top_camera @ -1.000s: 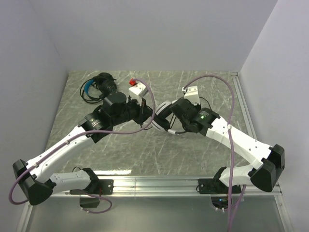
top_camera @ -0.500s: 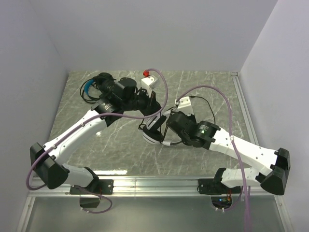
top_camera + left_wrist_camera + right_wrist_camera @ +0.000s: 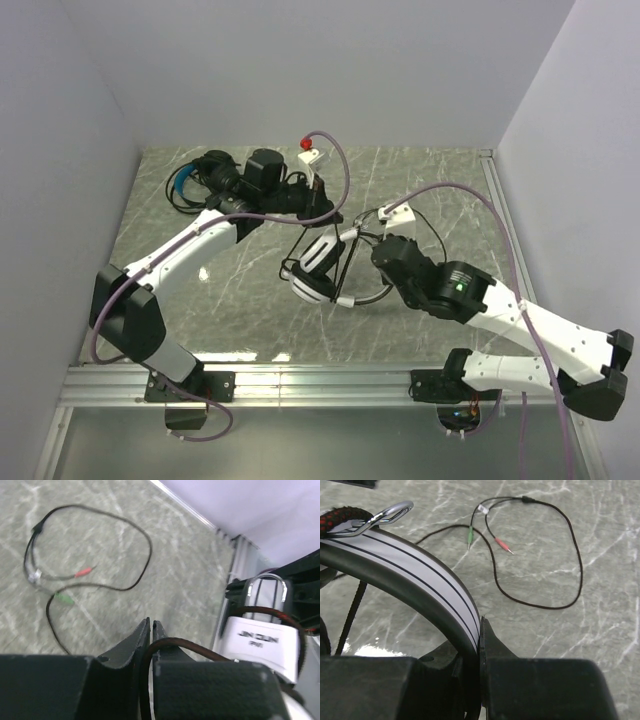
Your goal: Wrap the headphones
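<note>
Right gripper (image 3: 479,626): fingers pressed onto the headband (image 3: 420,575) of the white headset (image 3: 315,262), pinching the band across its thickness. The headset sits mid-frame in the top view, over the table (image 3: 430,320). I cannot tell whether the lower ear cup touches the surface.

Left gripper (image 3: 151,626): up and left of the headset in the top view. Its fingertips are nearly together, and the cable (image 3: 172,642) comes out of the slit between them and arcs right toward the white cup. This reads as a pinch on the cable; how firm, I cannot tell. Thin black strands run from here down to the headset.

Farther out: the cable's free tail lies in a slack loop on the table and ends in a green plug (image 3: 62,599) and a pink plug (image 3: 84,572).

Far upper left of the top view: the black headset (image 3: 195,180) with its blue band and its cord bunched beside it, apart from both grippers.

Handling (judgement):
- The headset is likely light. The band is stiff plastic with some spring, smooth enough to twist in a narrow pinch.
- The crown of the band is a sound hold. The cups probably swivel, so they would make a poor one.
- The cable is limp and thin. It will slide through a loose pinch, which suits feeding turns, and it will sag and snag if let slack.
- Best to grip the cable along its run, not at the plugs or where it enters the cup. Those joints look like the fragile points.
</note>
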Controlling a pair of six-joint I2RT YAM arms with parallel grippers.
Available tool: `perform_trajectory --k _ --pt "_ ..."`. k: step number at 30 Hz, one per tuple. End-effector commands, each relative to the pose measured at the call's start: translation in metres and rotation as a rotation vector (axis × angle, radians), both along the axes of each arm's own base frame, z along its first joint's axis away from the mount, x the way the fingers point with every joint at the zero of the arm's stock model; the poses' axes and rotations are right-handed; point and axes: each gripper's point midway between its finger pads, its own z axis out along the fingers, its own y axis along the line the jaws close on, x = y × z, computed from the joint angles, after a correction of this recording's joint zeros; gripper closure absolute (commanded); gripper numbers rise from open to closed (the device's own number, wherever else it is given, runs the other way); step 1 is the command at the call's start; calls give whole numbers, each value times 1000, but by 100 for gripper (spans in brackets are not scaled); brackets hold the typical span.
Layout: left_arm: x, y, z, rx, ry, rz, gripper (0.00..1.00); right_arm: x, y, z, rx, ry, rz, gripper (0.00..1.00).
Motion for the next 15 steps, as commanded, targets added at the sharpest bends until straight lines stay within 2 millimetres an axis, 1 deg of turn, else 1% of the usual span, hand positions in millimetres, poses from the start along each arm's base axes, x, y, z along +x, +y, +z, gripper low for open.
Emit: perform_trajectory --k 1,2,3,6,7,8,9,10,11,13,14,15 --pt "17 -5 25 -124 -99 -28 88 -15 24 33 169 -5 135 100" --pt "16 -5 21 -133 -95 -40 87 -17 26 37 183 -4 148 100" --pt "15 -6 22 -148 -101 -55 87 -19 29 42 203 -5 166 100" --pt "8 -9 26 -192 -109 -118 86 -27 39 50 249 6 234 100" --pt "8 -9 23 -183 -94 -131 85 -25 35 52 236 0 220 100" --pt "7 -9 25 -162 -69 -136 85 -18 27 48 192 -5 155 100" --pt "8 -8 24 -144 -56 -124 85 -18 16 44 130 12 121 100" --pt "11 -6 25 -123 -54 -104 85 -14 13 36 82 25 92 100" --pt "19 -3 33 -107 -73 -50 85 -13 8 34 61 26 63 100" --pt "22 7 34 -64 -60 23 85 -10 2 32 37 16 32 100" --pt "31 13 37 -41 -71 90 84 -9 0 33 36 11 22 100" --pt "32 16 38 -25 -68 116 84 -7 -6 32 17 1 -3 100"
